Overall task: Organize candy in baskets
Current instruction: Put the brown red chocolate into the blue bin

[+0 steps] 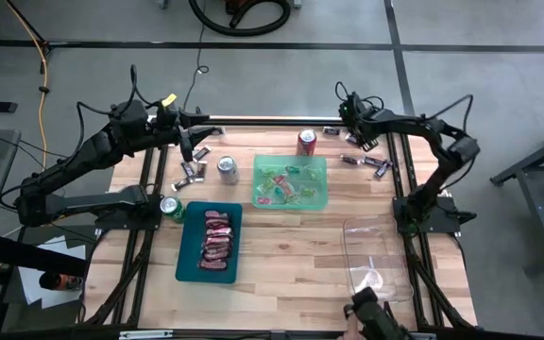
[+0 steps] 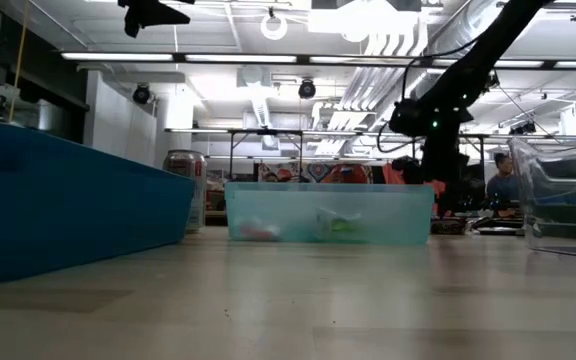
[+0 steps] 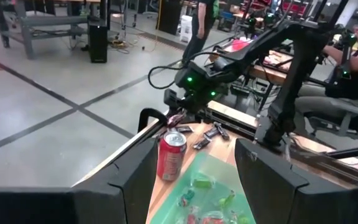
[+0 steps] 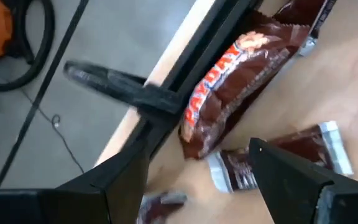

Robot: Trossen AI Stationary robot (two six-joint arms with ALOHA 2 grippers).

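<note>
My right gripper (image 1: 350,138) hangs open over dark-wrapped candy at the table's far right edge. In its wrist view a brown, orange-lettered bar (image 4: 229,81) and a dark mini bar (image 4: 278,163) lie on the wood between and ahead of its fingers. More dark candy (image 1: 378,167) lies to the right, and some (image 1: 193,170) at the far left. My left gripper (image 1: 189,146) is raised, open and holding nothing at the far left. The light green basket (image 1: 291,181) holds bright candy, the dark teal basket (image 1: 209,242) holds red and pink candy, and the clear basket (image 1: 376,255) stands near right.
A red soda can (image 1: 307,142) stands beyond the green basket, a silver can (image 1: 227,168) to that basket's left, and a green can (image 1: 170,206) by the teal basket's far left corner. A dark rail (image 4: 166,93) runs along the far table edge beside the brown bar.
</note>
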